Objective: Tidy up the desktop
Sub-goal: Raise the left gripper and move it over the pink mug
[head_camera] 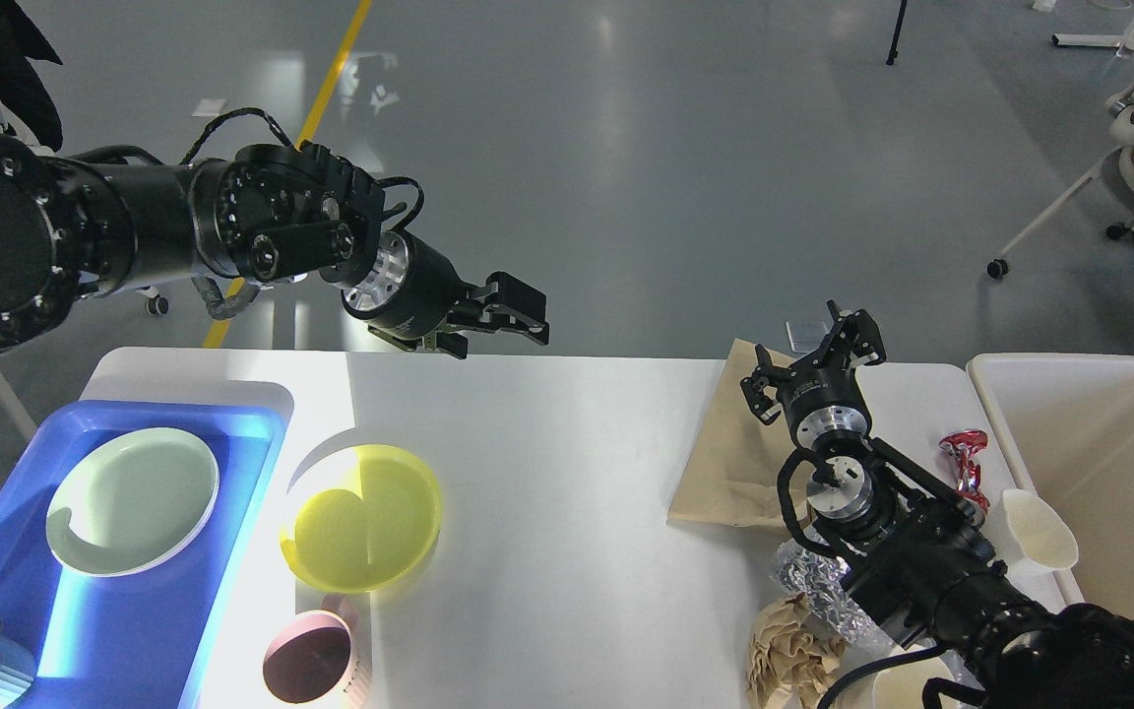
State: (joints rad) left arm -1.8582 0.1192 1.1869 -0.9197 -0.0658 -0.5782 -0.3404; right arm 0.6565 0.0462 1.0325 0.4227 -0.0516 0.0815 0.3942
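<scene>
Left claw (508, 325) hovering above counter's (567, 512) far edge, fingers wide apart, gripping nothing. Right claw (813, 366) hanging over brown paper bag (724, 463), fingers spread, empty. Counter filling lower frame, carrying yellow plate (362, 517), blue tray (85, 611), crumpled foil (818, 581).

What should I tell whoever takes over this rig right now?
Left gripper: empty, above the desktop's far edge; wide open.
Right gripper: fingers apart, empty, over the brown paper bag.
Done: pale green plate lies in the blue tray.
Left: yellow plate and pink cup beside the tray; foil, crumpled paper, red wrapper outside the bin.
</scene>
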